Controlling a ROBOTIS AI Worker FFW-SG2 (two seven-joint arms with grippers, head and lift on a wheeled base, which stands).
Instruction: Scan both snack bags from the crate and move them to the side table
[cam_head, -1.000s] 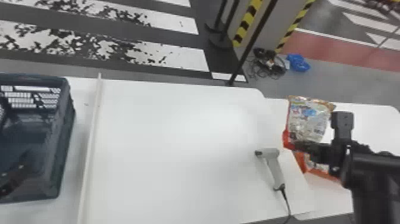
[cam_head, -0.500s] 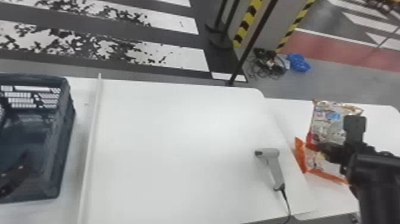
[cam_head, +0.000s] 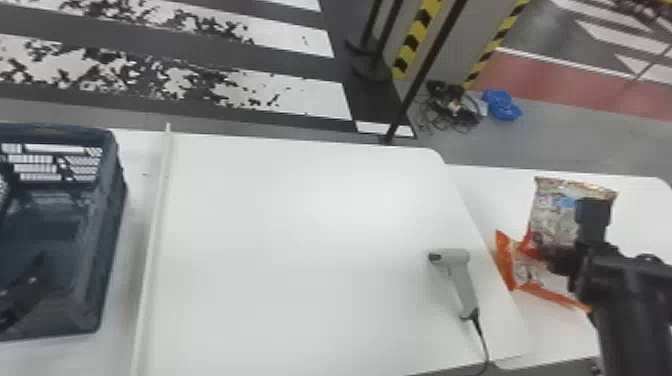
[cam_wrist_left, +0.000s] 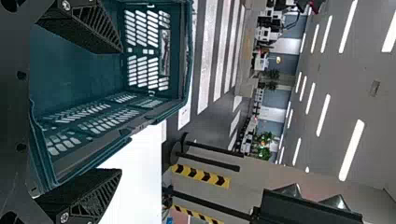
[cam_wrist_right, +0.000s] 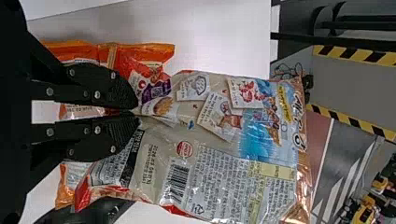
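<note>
My right gripper (cam_head: 555, 257) is over the side table (cam_head: 500, 195), holding the grey-backed snack bag (cam_head: 552, 220) by its edge. The right wrist view has the gripper (cam_wrist_right: 137, 111) closed on this bag (cam_wrist_right: 210, 135), its barcode side facing the camera. Beneath it, the orange snack bag (cam_wrist_right: 144, 58) lies on the side table, partly covered; its orange edge (cam_head: 505, 260) shows in the head view. On the main table rests the grey scanner (cam_head: 459, 285). My idle left gripper (cam_head: 22, 295) is at the crate (cam_head: 95, 240); in its wrist view the gripper (cam_wrist_left: 121, 111) stands open, nothing between its fingers.
A raised white strip (cam_head: 155, 225) runs between the crate and the broad white main table (cam_head: 300, 250). The scanner's cable (cam_head: 482, 350) trails off the near edge. A black pole (cam_head: 425, 75) stands behind the table.
The right gripper has carried the grey-backed bag rightward over the side table, uncovering more of the orange bag; lately it has shifted only slightly. The left arm and scanner look unmoved.
</note>
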